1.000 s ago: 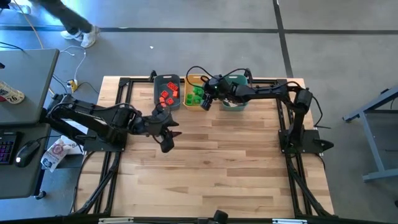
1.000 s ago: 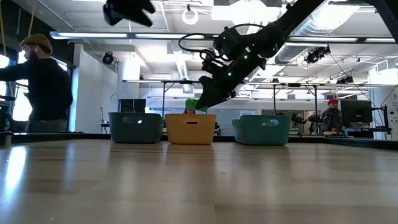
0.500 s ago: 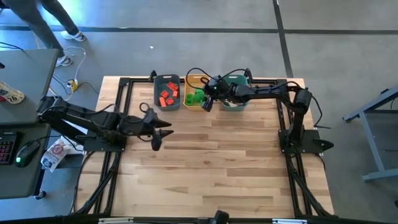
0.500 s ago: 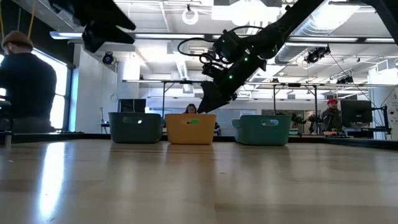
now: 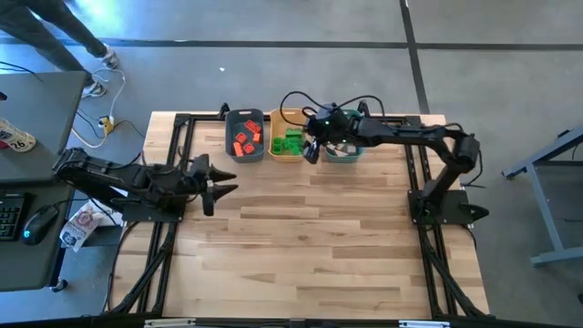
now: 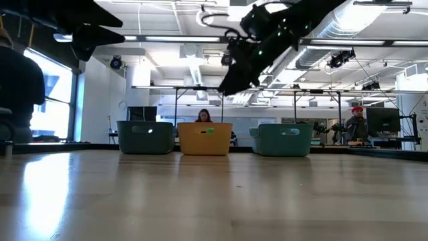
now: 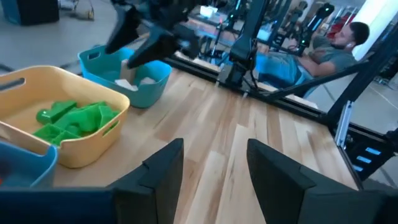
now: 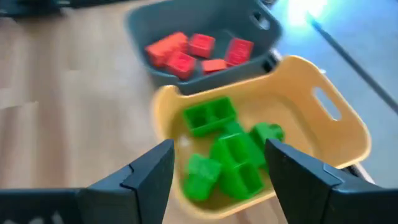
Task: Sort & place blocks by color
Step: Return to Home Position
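Observation:
Red blocks (image 8: 193,50) lie in the grey bin (image 8: 258,25), and green blocks (image 8: 227,155) lie in the yellow bin (image 8: 348,134) beside it. The teal bin (image 7: 155,71) holds pale pieces. All three bins stand in a row at the table's far edge. My right gripper (image 8: 217,168) hangs open above the yellow bin's near rim (image 5: 311,151), with nothing between its fingers. My left gripper (image 7: 214,168) is open and holds nothing. It hovers over the left side of the table (image 5: 221,191), pointing toward the right.
Bare wood (image 5: 310,246) stretches from the bins to the near edge. Black frame rails (image 5: 173,164) run along both sides of the table. A desk with a mouse (image 5: 36,223) stands off the left edge. People (image 6: 17,87) show in the room beyond.
My right gripper has let go of a green block, which has dropped into the yellow bin, and the gripper has then risen above the bin. My left gripper has drawn back toward the table's left edge and sunk a little.

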